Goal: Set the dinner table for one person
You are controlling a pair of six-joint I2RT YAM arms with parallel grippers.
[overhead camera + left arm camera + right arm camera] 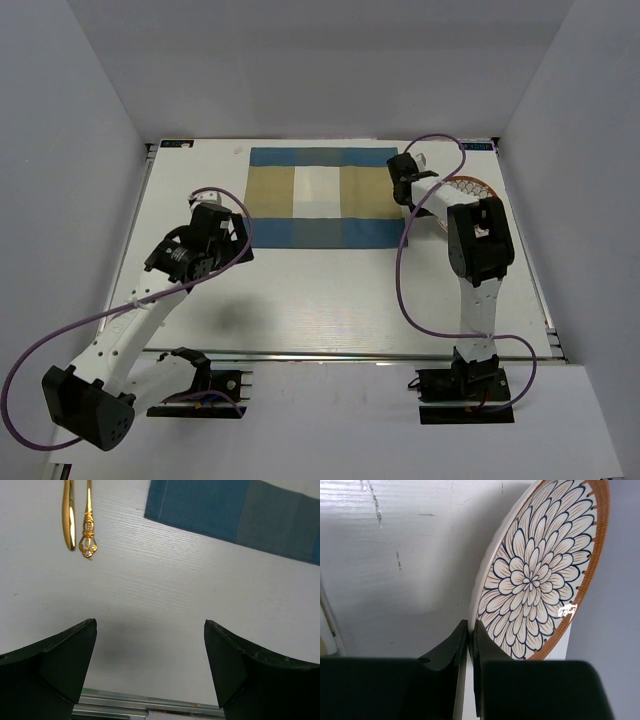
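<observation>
My right pincer (471, 630), almost closed, clamps the tilted plate (540, 575) by its rim, at 1 o'clock on the table (330, 300), beside the placemat (320, 197). My left pincer (150, 627) gapes wide, empty, above bare table; gold cutlery (68, 525) lies at its 11 o'clock.

Left arm (128, 335) and right arm (478, 300): white links, black joint housings, black bases. Purple cable (399, 265) runs along each. Fingers (55, 665) matte black, wedge-shaped.
</observation>
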